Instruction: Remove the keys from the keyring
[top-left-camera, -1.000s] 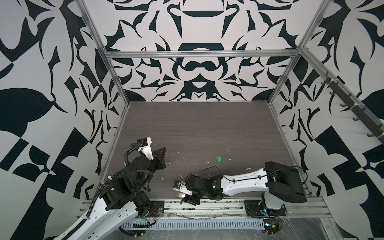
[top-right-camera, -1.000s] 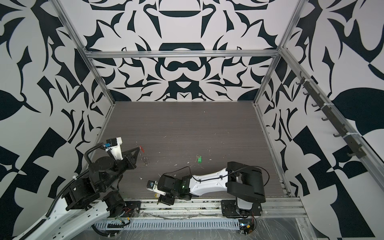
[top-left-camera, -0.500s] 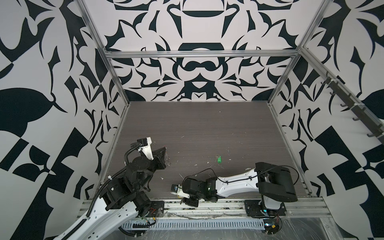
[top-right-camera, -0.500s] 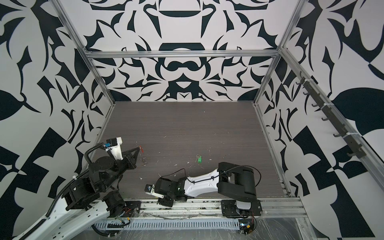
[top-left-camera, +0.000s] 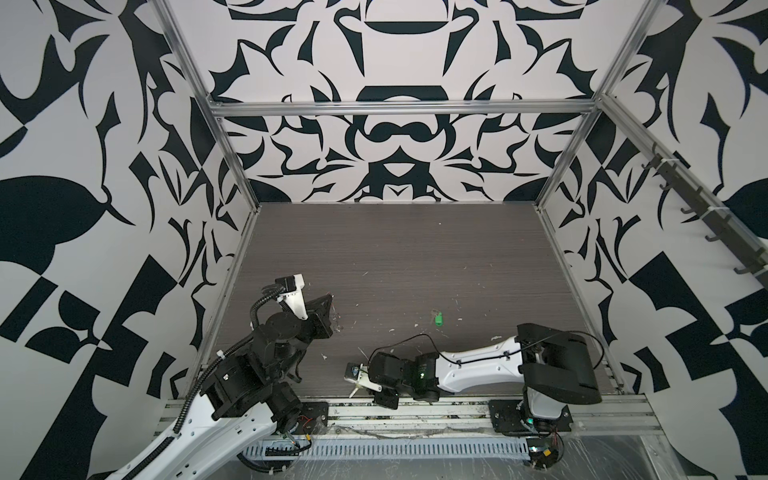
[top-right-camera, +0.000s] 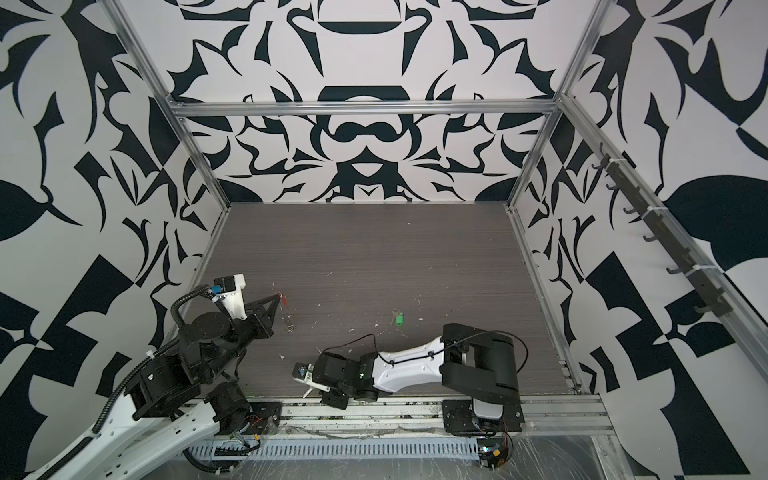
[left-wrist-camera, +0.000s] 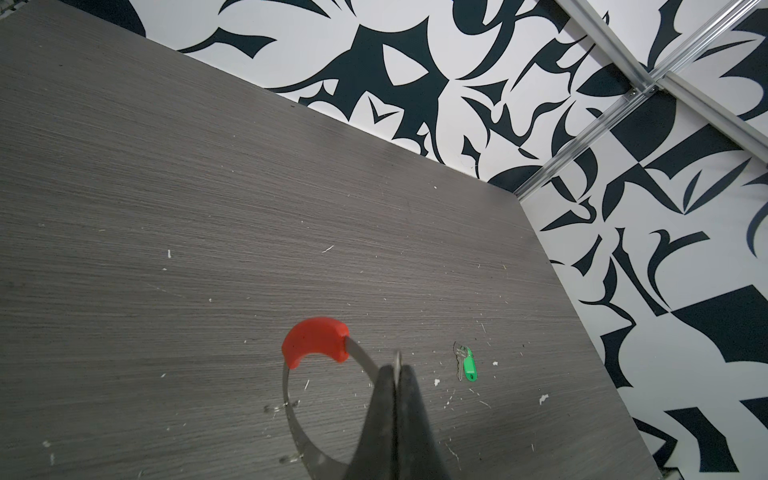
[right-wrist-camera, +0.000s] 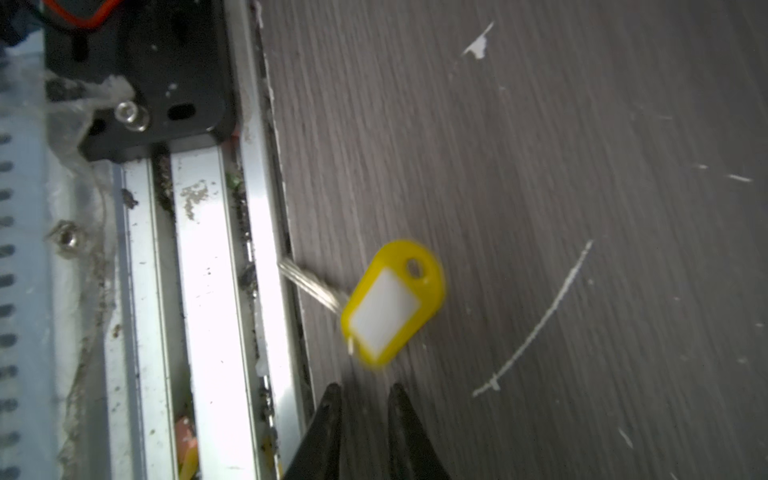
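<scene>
So the left gripper (left-wrist-camera: 398, 368) is pinched tight on the bare metal part of the keyring (left-wrist-camera: 314, 340), just past the red sleeve. The hoop curves away from the fingertips and back under them, and a couple of tiny split rings (left-wrist-camera: 283, 405) sit on the band. In a top view the keyring (top-right-camera: 285, 309) hangs down from the gripper over the left side of the table (top-right-camera: 374, 249). Its bottom edge doesn't touch the wood.

Both keys are off the hoop. The green-tagged key (left-wrist-camera: 467, 365) lies flat on the table, well off to the right of the keyring, roughly mid-table in both top views (top-left-camera: 437, 319).

The yellow-tagged key (right-wrist-camera: 390, 305) is down at the near edge of the table, with the metal blade poking toward the aluminium rail (right-wrist-camera: 208, 291) that runs along the front. It's a bit blurry in the right wrist view.

The right gripper (right-wrist-camera: 365, 392) is right next to the yellow tag, with its fingertips (right-wrist-camera: 332, 392) a little apart and nothing between them. The tag sits just beyond the tips, not in the gap. That arm is stretched low along the front edge of the table.
</scene>
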